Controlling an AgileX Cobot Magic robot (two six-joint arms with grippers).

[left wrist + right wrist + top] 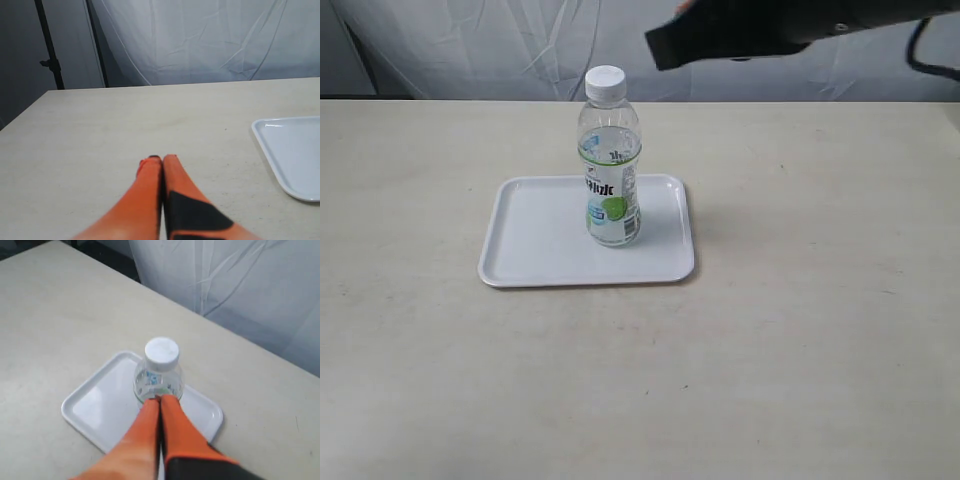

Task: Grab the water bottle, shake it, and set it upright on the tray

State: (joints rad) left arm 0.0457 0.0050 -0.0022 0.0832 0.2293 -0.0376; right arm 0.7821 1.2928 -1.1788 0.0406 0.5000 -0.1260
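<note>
The water bottle (611, 170) stands upright on the white tray (540, 240), toward its right half, white cap on and the green circle on its label facing the exterior camera. Nothing holds it. My right arm (750, 30) shows as a dark shape high above the table, in front and to the right of the bottle. In its wrist view the right gripper (160, 397) is shut and empty, its orange fingers pressed together above the bottle (159, 375) and tray (100, 405). My left gripper (161, 159) is shut and empty over bare table, with the tray (292, 150) farther ahead and off to the right.
The beige table (800, 340) spreads wide around the tray. A white cloth backdrop (470, 50) hangs behind its far edge. A dark stand pole (50, 50) rises beyond the table corner in the left wrist view.
</note>
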